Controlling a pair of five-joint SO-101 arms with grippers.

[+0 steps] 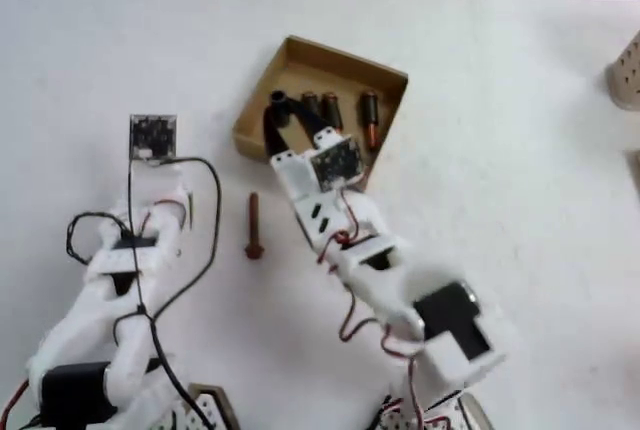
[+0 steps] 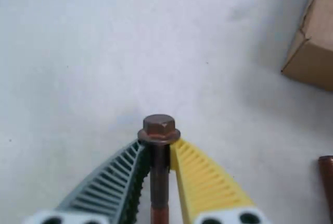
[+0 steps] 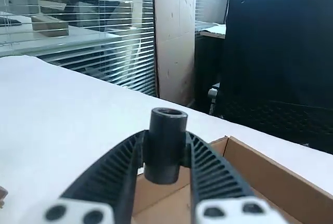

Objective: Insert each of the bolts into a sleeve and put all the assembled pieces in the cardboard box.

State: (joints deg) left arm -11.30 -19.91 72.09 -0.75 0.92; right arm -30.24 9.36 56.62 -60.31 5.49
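A copper bolt [image 2: 158,128] stands head-first between the grey and yellow fingers of my left gripper [image 2: 159,148], which is shut on its shank above the white table. My left arm's wrist [image 1: 152,138] sits left of the cardboard box [image 1: 345,58]. My right gripper [image 1: 280,112] hangs over the box's near-left corner, shut on a black sleeve [image 3: 166,130] held upright with its bore showing. The sleeve [image 1: 279,100] is over the inside of the box. Three assembled pieces [image 1: 330,108] lie inside the box. A loose bolt [image 1: 253,226] rests on the table between the arms.
The box corner [image 2: 312,47] and the loose bolt's tip [image 2: 327,182] lie off to one side of my left gripper. A perforated pale object [image 1: 625,75] stands at the table's right edge. Black and red cables [image 1: 205,240] trail across the table near the arms.
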